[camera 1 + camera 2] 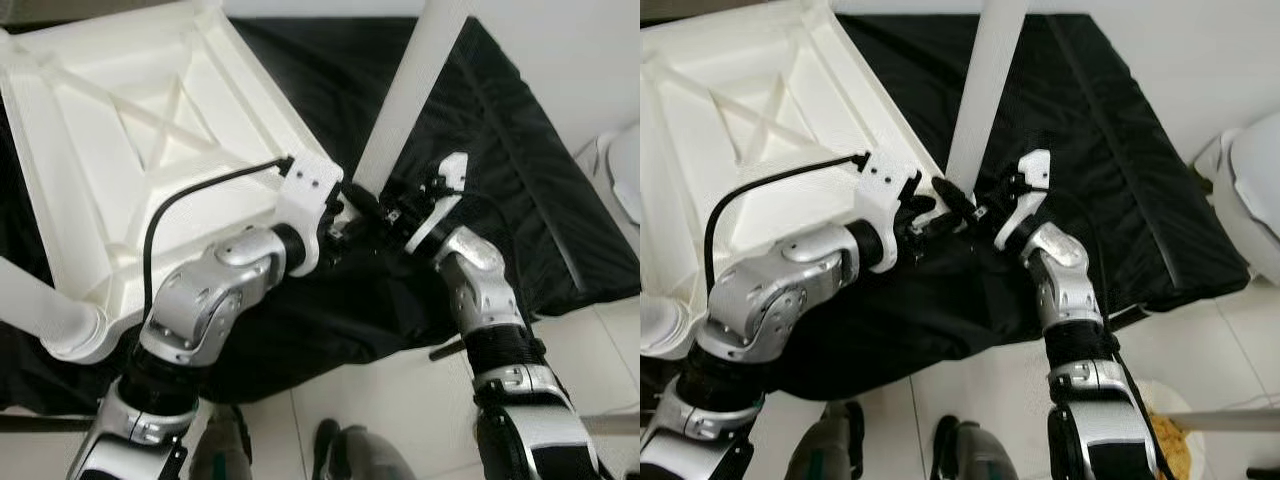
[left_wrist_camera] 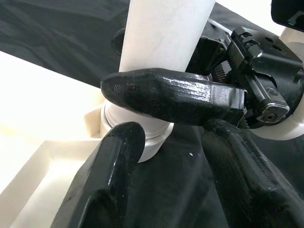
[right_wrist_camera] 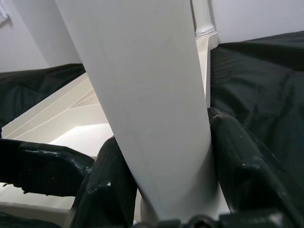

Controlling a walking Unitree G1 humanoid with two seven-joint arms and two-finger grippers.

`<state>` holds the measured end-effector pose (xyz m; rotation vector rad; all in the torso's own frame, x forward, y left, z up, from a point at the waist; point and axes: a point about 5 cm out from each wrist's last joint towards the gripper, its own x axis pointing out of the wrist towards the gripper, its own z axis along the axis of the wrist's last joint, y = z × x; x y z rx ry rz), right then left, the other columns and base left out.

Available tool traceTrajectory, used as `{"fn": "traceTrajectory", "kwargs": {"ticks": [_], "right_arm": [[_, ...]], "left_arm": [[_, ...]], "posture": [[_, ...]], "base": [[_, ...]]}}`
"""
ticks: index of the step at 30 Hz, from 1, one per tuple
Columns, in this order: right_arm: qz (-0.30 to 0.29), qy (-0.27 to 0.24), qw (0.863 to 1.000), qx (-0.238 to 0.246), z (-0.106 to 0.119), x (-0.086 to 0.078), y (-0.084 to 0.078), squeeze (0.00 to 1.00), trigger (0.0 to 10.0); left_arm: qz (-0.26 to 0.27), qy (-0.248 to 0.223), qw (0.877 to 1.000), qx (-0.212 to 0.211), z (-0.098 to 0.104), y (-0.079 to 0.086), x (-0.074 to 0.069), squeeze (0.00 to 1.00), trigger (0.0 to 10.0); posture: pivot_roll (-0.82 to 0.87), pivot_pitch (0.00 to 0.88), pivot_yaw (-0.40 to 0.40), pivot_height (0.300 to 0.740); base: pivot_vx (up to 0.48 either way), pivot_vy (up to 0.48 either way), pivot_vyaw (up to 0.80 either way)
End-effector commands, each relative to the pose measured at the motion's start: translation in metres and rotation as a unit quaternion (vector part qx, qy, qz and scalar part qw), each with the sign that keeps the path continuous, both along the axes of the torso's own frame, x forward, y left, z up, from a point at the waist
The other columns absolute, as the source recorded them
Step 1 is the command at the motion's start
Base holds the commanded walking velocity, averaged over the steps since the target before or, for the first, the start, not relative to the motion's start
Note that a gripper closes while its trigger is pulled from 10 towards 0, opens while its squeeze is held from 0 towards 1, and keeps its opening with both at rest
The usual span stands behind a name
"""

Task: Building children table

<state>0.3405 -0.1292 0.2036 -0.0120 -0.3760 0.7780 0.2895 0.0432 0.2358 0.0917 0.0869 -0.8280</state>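
Observation:
A white plastic table top [image 1: 150, 150] lies upside down on a black cloth. One white leg [image 1: 415, 80] stands upright in the socket [image 2: 142, 128] at the corner nearest me. A second leg [image 1: 40, 305] is fitted at the lower left corner. My right gripper [image 1: 375, 205] is shut on the base of the upright leg [image 3: 147, 95], with a black finger [image 3: 249, 166] on each side. My left gripper [image 1: 345, 215] is right next to it, at the same corner. Its fingers [image 2: 109, 185] stand open at the socket, which shows between them.
The black cloth [image 1: 480, 150] covers a raised table on pale floor tiles [image 1: 400, 400]. A white rounded object [image 1: 625, 170] stands at the right edge. A container of yellowish stuff [image 1: 1170, 440] sits on the floor by my right leg.

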Motion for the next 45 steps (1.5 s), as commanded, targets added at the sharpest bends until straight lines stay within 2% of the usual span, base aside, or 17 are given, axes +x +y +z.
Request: {"fn": "traceTrajectory", "kwargs": {"ticks": [1,4,6,9,11,14,18,23,24,25,28,32,35,42,43,44,45], "right_arm": [[0.003,0.01,1.0,0.021,-0.005,-0.006,0.0,0.0,0.0],[-0.017,0.009,1.0,0.021,-0.006,-0.009,-0.006,0.0,0.0],[-0.089,0.009,0.995,0.034,-0.005,-0.014,-0.027,0.0,0.0],[-0.141,0.011,0.989,0.047,-0.004,-0.017,-0.039,0.0,0.0],[-0.226,0.02,0.972,0.066,-0.006,-0.022,-0.059,0.0,0.0],[-0.285,0.025,0.955,0.074,-0.009,-0.024,-0.073,0.0,0.0],[-0.315,0.033,0.945,0.079,-0.011,-0.025,-0.08,0.0,0.0],[-0.315,0.033,0.945,0.079,-0.011,-0.025,-0.08,0.0,0.0],[-0.315,0.039,0.945,0.077,-0.013,-0.025,-0.078,0.0,4.0],[-0.299,0.05,0.95,0.076,-0.016,-0.024,-0.069,0.0,10.0],[-0.262,0.06,0.96,0.074,-0.017,-0.022,-0.051,0.0,10.0],[-0.246,0.061,0.964,0.076,-0.015,-0.023,-0.046,0.0,10.0],[-0.208,0.058,0.974,0.069,-0.011,-0.029,-0.04,0.0,10.0],[-0.183,0.054,0.98,0.064,-0.01,-0.038,-0.039,0.0,10.0],[-0.186,0.056,0.979,0.062,-0.011,-0.04,-0.041,0.0,8.0],[-0.186,0.056,0.979,0.062,-0.011,-0.04,-0.041,0.0,8.0],[-0.191,0.059,0.978,0.062,-0.012,-0.042,-0.044,0.0,4.5]], "left_arm": [[-0.006,-0.03,0.999,-0.01,0.01,-0.003,0.001,0.0,10.0],[-0.007,-0.031,0.999,-0.009,0.01,-0.002,0.001,0.0,10.0],[-0.01,-0.032,0.999,-0.008,0.009,-0.001,0.002,0.0,10.0],[-0.011,-0.032,0.999,-0.008,0.009,-0.001,0.003,0.0,10.0],[-0.015,-0.032,0.999,-0.01,0.008,-0.001,0.004,0.0,10.0],[-0.018,-0.032,0.999,-0.01,0.008,-0.001,0.005,0.0,10.0],[-0.02,-0.032,0.999,-0.008,0.007,-0.001,0.006,0.0,10.0],[-0.02,-0.032,0.999,-0.008,0.007,-0.001,0.006,0.0,10.0],[-0.019,-0.032,0.999,-0.007,0.007,0.0,0.006,0.0,10.0],[-0.019,-0.029,0.999,-0.007,0.005,0.001,0.005,0.0,10.0],[-0.018,-0.026,0.999,-0.01,0.003,0.005,0.001,0.0,10.0],[-0.023,-0.022,0.999,-0.019,0.003,0.009,-0.002,0.0,10.0],[-0.071,-0.019,0.997,-0.04,0.007,0.018,-0.012,0.0,10.0],[-0.117,-0.016,0.993,-0.018,0.005,0.024,-0.015,0.0,10.0],[-0.127,-0.009,0.992,-0.014,0.003,0.026,-0.014,0.0,10.0],[-0.127,-0.009,0.992,-0.014,0.003,0.026,-0.014,0.0,10.0],[-0.135,-0.004,0.991,-0.011,0.002,0.027,-0.015,0.0,10.0]], "posture": [[0.01,0.138,-0.021,0.74],[0.01,0.137,-0.02,0.74],[-0.01,0.123,-0.009,0.74],[-0.02,0.12,-0.007,0.74],[-0.03,0.117,-0.002,0.74],[-0.03,0.116,0.001,0.74],[-0.02,0.115,0.001,0.74],[-0.02,0.115,0.001,0.74],[-0.02,0.115,0.001,0.74],[-0.01,0.111,-0.007,0.74],[0.0,0.11,-0.011,0.74],[0.0,0.112,-0.025,0.74],[0.0,0.115,-0.031,0.74],[-0.02,0.116,-0.017,0.74],[-0.02,0.119,-0.01,0.74],[-0.02,0.119,-0.01,0.74],[-0.02,0.119,-0.01,0.74]], "base": [[0.0,0.0,0.0],[0.0,0.0,0.0],[0.0,0.0,0.0],[0.0,0.0,0.0],[0.0,0.0,0.0],[0.0,0.0,0.0],[0.0,0.0,0.0],[0.0,0.0,0.0],[0.0,0.0,0.0],[0.0,0.0,0.0],[0.0,0.0,0.0],[0.0,0.0,0.0],[0.0,0.0,0.0],[0.0,0.0,0.0],[0.0,0.0,0.0],[0.0,0.0,0.0],[0.0,0.0,0.0]]}}
